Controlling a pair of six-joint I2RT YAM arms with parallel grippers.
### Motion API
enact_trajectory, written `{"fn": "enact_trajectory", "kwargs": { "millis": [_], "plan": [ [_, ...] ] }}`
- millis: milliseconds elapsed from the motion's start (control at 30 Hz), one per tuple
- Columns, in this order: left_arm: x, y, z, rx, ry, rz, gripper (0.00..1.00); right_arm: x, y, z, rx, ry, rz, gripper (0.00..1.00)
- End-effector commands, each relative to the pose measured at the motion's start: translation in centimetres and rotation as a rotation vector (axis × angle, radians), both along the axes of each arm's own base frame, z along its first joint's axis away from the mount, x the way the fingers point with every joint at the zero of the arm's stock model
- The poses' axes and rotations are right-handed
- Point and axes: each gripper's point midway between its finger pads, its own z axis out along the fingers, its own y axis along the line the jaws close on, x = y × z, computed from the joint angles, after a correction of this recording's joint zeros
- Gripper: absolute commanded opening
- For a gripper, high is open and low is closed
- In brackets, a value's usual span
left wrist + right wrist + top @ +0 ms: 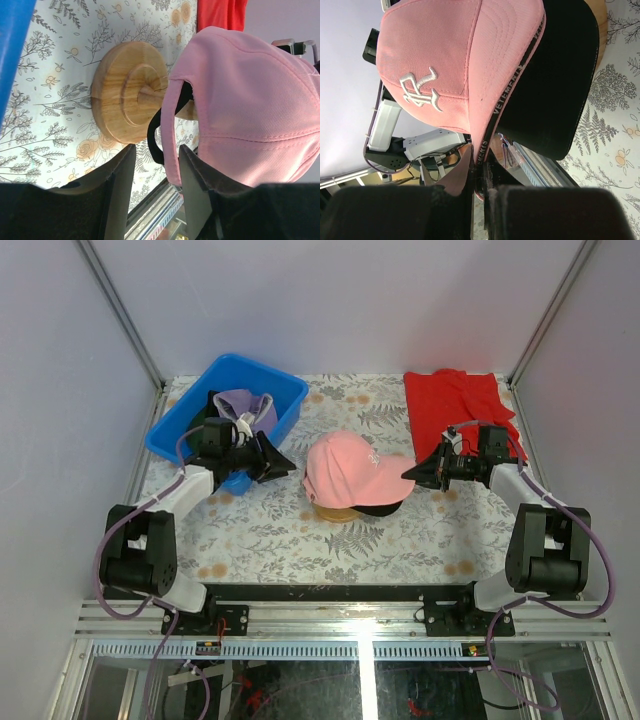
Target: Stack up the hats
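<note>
Crosswise, pink cap (340, 472), brim rightward.

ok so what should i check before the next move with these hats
1. pink cap seated over black cap on wooden stand: ok
2. left claw open: ok
3. left claw clear of the pink cap's back edge: cannot tell
4. right claw off the pink brim: not ok, shut on it
5. lavender cap uncovered in blue bin: ok
</note>
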Motion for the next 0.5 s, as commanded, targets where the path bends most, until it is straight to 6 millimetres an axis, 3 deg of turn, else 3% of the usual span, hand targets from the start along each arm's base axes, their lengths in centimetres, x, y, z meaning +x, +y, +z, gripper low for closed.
{"fn": "enact_trajectory", "kwargs": {
  "millis": [0,267,467],
  "plan": [
    [0.4,-0.9,0.5,-0.046,-0.032,-0.033,0.40,1.2,-0.3,-0.3,-0.067,-0.007,-0.041,0.00],
    [0.5,-3.9,-0.9,-0.021,-0.007,-0.099,0.41,1.4,-0.3,0.3,-0.066,-0.021,-0.055,0.00],
    [1.0,-4.6,-1.3,-0.015,0.004,-0.105,0.43,1.0,-0.3,0.1,-0.064,-0.020,-0.060,0.00]
  ]
}}
